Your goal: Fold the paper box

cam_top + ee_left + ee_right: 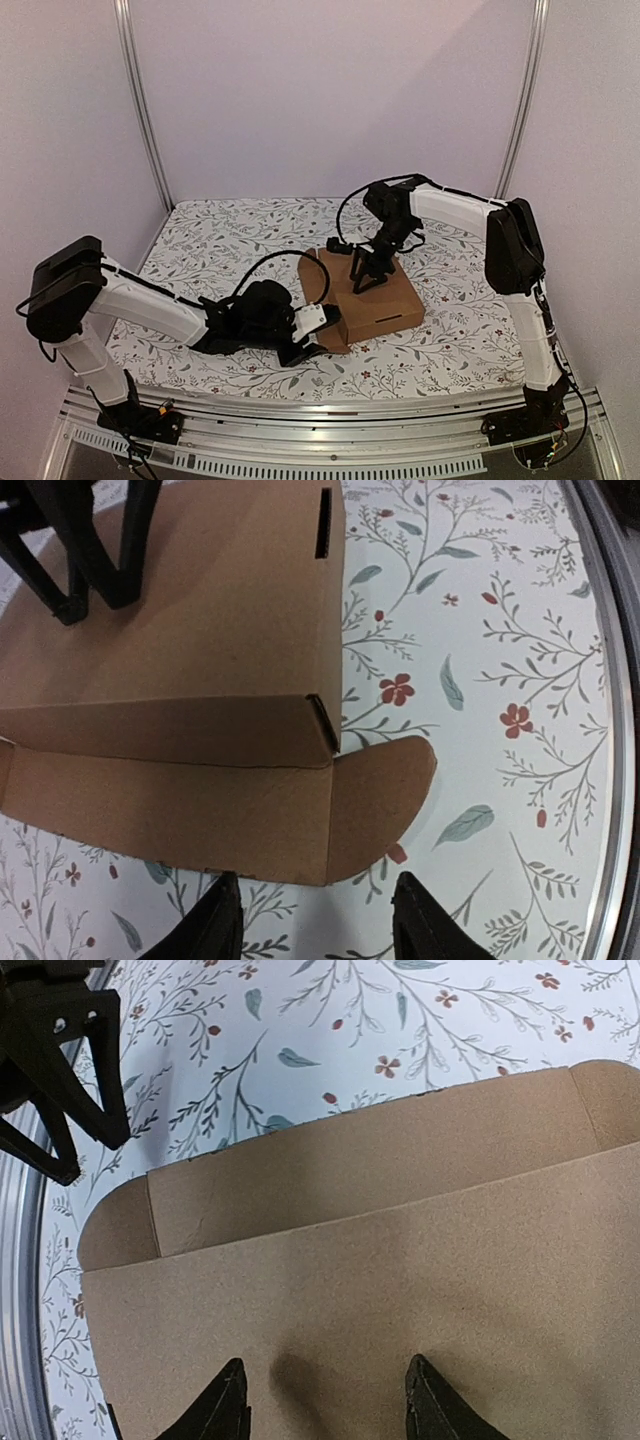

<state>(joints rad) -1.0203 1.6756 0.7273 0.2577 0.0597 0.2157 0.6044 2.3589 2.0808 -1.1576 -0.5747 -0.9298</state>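
At the middle of the flower-printed tabletop (220, 240) sits the paper box (385, 300). It is plain brown cardboard with its lid panel down, so it forms a low block.

From the box's left edge a long side flap (200, 800) juts outward. At the end nearer the arm bases the flap finishes in a rounded tab (385, 785) that lies over the tabletop. A narrow dark slit (325, 525) is cut in the box wall that faces the arm bases.

The left hand (318, 338) sits just outside the flap's outer edge. Its two black fingers (225, 925) are spread apart with nothing between them, and the cardboard edge lies just ahead of the tips.

The right hand (362, 280) stands on top of the box, towards its left side. Its fingers (225, 1405) are parted and grip nothing, and the tips appear to rest on the lid.

Patterned tabletop shows on every side of the box. There is a broad stretch beyond it and to its left, and a narrower band between it and the metal rail (330, 410) at the near edge.
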